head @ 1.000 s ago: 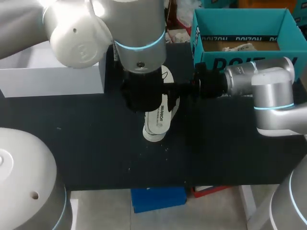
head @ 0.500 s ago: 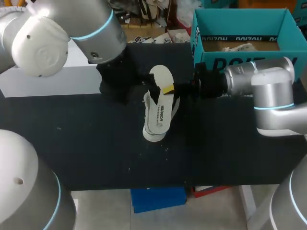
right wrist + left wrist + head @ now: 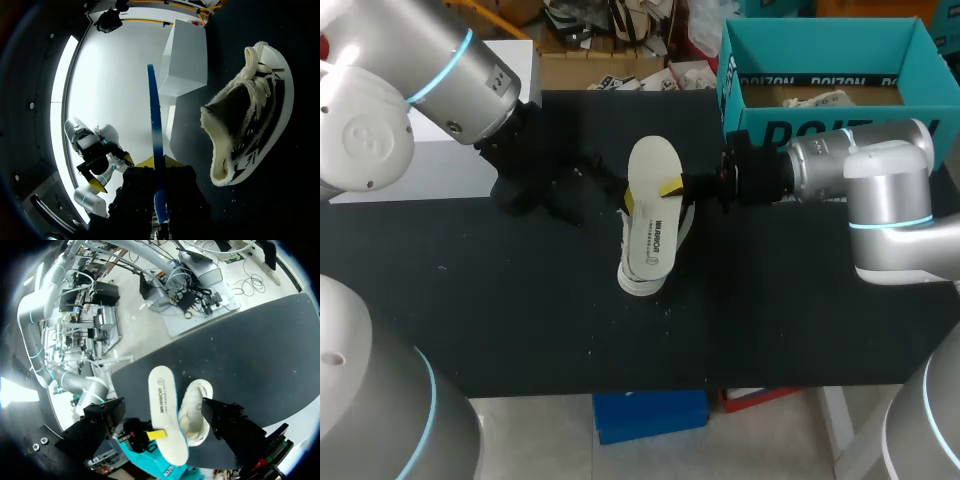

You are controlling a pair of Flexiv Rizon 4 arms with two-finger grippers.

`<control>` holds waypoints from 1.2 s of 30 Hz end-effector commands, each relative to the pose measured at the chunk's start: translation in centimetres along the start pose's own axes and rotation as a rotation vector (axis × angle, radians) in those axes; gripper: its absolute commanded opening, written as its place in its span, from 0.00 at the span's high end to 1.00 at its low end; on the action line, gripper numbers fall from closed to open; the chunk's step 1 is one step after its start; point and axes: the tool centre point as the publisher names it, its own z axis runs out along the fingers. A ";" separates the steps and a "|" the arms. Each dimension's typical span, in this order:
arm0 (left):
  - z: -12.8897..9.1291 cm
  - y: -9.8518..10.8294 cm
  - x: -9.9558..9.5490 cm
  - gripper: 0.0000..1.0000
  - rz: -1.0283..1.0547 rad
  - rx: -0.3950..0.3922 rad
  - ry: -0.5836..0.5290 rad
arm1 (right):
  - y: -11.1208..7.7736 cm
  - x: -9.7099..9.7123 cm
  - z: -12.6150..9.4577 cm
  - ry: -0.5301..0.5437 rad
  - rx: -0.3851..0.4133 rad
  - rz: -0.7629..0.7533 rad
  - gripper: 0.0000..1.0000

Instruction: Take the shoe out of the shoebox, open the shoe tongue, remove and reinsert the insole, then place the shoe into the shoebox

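Right gripper [image 3: 159,161] pinching insole [image 3: 653,190] at shoe's [image 3: 250,115] 12 o'clock | left gripper [image 3: 565,190] spread | risk: thin insole slipping, buckling on reinsertion

Black shoe [image 3: 250,115], white sole and laces, stands upright, opening gaping. Insole [image 3: 653,180] is out, flat above it, pinched in my right gripper [image 3: 157,162]. Teal shoebox [image 3: 820,25] stands open behind.

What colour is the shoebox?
Teal; the shoebox shows best in the head view.
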 end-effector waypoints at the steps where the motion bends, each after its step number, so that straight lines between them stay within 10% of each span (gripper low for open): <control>1: 0.7 0.2 1.2 0.00 -0.108 0.018 -0.258 | 0.0 -0.1 0.1 -0.002 0.003 0.001 1.00; 13: 0.2 0.7 2.3 0.00 -0.317 0.019 -0.689 | 0.0 -0.1 0.1 -0.002 0.003 0.001 1.00; 24: 0.1 0.8 2.4 0.00 -0.349 0.020 -0.697 | 0.0 -0.1 0.1 -0.002 0.003 0.001 1.00; 36: 0.7 2.7 3.9 0.00 -0.228 -0.162 -0.975 | 0.0 -0.1 0.1 -0.002 0.003 0.001 1.00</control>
